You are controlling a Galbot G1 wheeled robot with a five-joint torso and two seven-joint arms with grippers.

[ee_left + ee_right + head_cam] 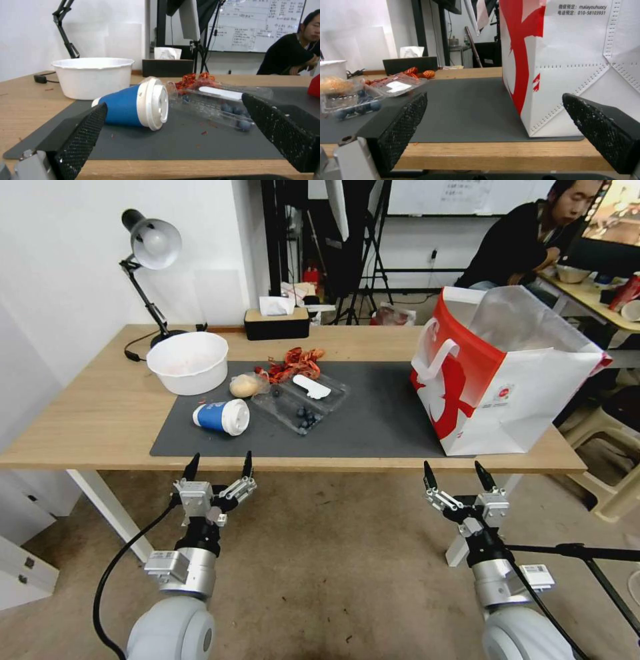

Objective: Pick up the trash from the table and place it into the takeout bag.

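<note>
Both arms are hovering just off the near edge of the tabletop [93, 407], a little above its surface level. The left pincer [219, 467] is standing wide, gripping nothing, and is facing the blue white-lidded cup [222, 416], which is lying on its side on the dark grey mat [373, 413], lid toward the robot's right. Just beyond the cup a clear plastic tray [303, 403] holding a few blueberries is resting on the mat, and crumpled red scraps [293, 363] are lying at its far edge. A plastic-wrapped tan bun [245, 385] is sitting between the tray and the large white bowl [188, 361], just beside the bowl.

The right pincer [459, 475] is also spread wide and empty, and is pointing at the near lower corner of the red-and-white takeout bag [507, 380]. The bag is standing upright with its mouth open at the right end of the tabletop, partly on the mat, well apart from the litter. A desk lamp [150, 247] and a tissue box [277, 320] are standing along the far edge.
</note>
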